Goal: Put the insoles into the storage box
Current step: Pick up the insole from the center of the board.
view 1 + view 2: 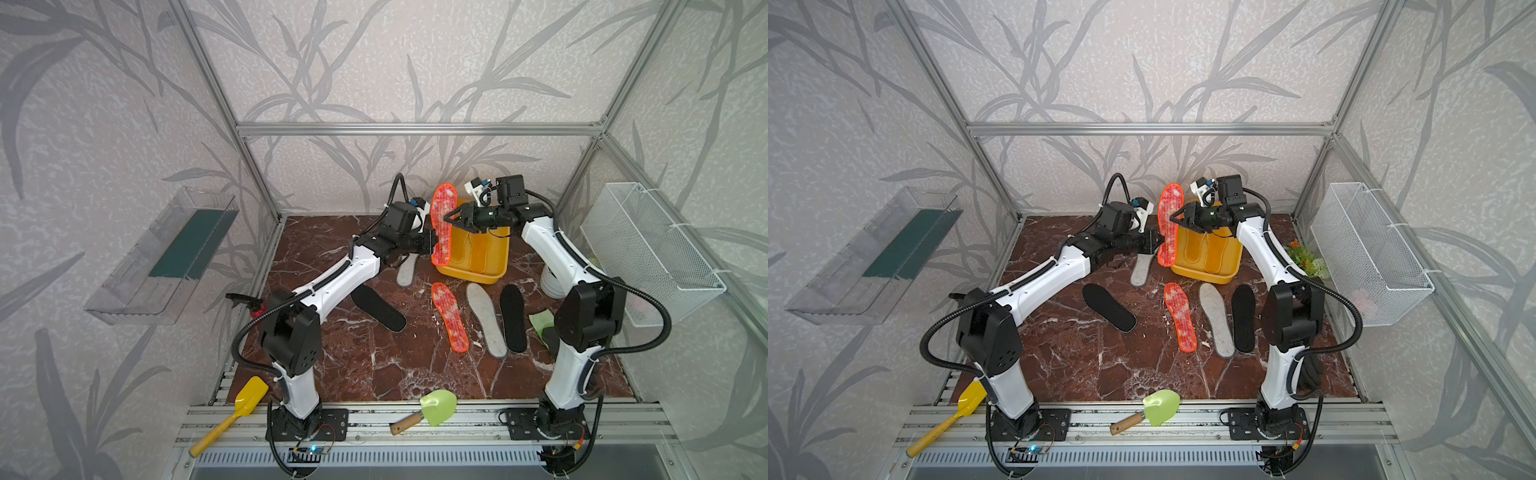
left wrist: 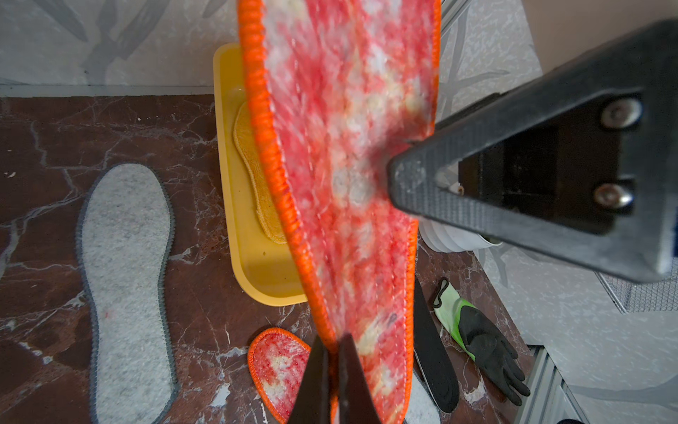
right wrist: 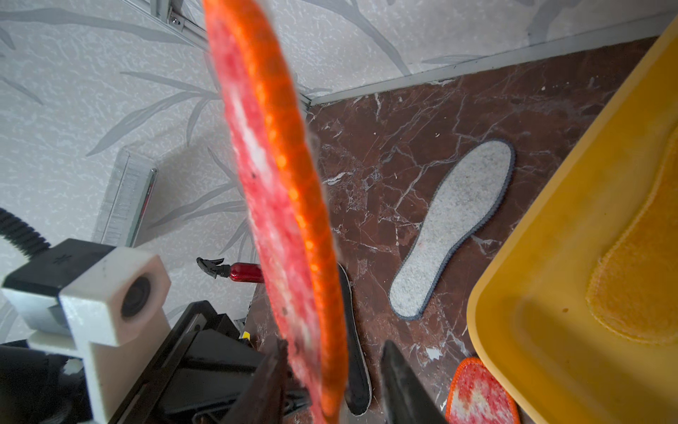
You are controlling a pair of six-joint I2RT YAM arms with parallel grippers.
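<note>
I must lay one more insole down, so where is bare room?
Bare table lies at the front middle, between the left arm and the flat red insole. The far left corner behind that arm is bare too. In front of the yellow box it is crowded: the red one, a grey insole and a black insole lie side by side.

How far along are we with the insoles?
Done: two yellow-orange insoles lie in the storage box. In hand: the left gripper pinches one red-white insole upright, the right gripper straddling it with open jaws. Left: the other red-white insole, two grey insoles and two black insoles on the table.
</note>
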